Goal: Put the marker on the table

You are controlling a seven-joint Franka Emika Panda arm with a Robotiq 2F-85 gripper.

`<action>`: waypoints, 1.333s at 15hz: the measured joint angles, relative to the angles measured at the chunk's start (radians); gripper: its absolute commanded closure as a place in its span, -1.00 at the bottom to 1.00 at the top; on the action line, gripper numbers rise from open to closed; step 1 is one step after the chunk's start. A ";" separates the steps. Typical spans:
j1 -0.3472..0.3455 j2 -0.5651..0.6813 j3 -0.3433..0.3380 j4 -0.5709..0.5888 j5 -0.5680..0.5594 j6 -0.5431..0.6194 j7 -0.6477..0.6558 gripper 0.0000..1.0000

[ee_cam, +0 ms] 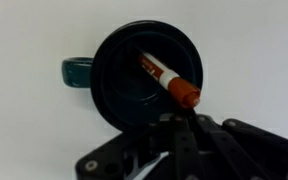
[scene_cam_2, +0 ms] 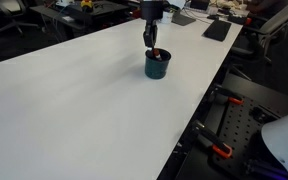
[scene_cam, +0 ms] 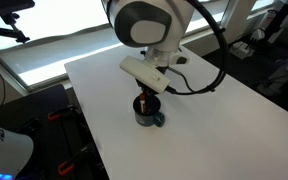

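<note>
You had a wide, plain white table (scene_cam: 219, 125) in front of you, shown in both exterior views (scene_cam_2: 74, 100). 1 dark round mug (scene_cam: 147, 119) stood upright on it (scene_cam_2: 157, 71), bare white surface all around. From the wrist view, its teal handle (ee_cam: 76, 72) pointed toward the picture's left.

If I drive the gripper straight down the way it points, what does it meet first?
Likely the marker, its orange end at the rim of the mug below the gripper; depth is unclear.
</note>
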 measured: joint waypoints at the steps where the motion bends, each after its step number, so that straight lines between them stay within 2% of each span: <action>1: -0.001 0.000 0.000 0.000 0.000 -0.001 0.000 1.00; 2: -0.001 0.000 0.000 0.000 0.000 -0.002 0.000 1.00; 3: -0.001 0.000 0.000 0.000 0.000 -0.002 0.000 0.50; 5: -0.001 0.000 0.000 0.000 0.000 -0.005 0.000 0.33; 13: -0.003 0.000 0.000 -0.001 -0.006 -0.025 0.001 -0.94; 14: -0.003 0.000 0.000 -0.001 -0.006 -0.028 0.001 -1.00; 17: -0.003 -0.001 0.000 -0.001 -0.008 -0.041 0.001 -1.00; 18: -0.003 -0.002 0.000 -0.001 -0.009 -0.044 0.001 -0.93; 20: -0.003 -0.003 0.000 -0.001 -0.011 -0.044 0.001 -0.97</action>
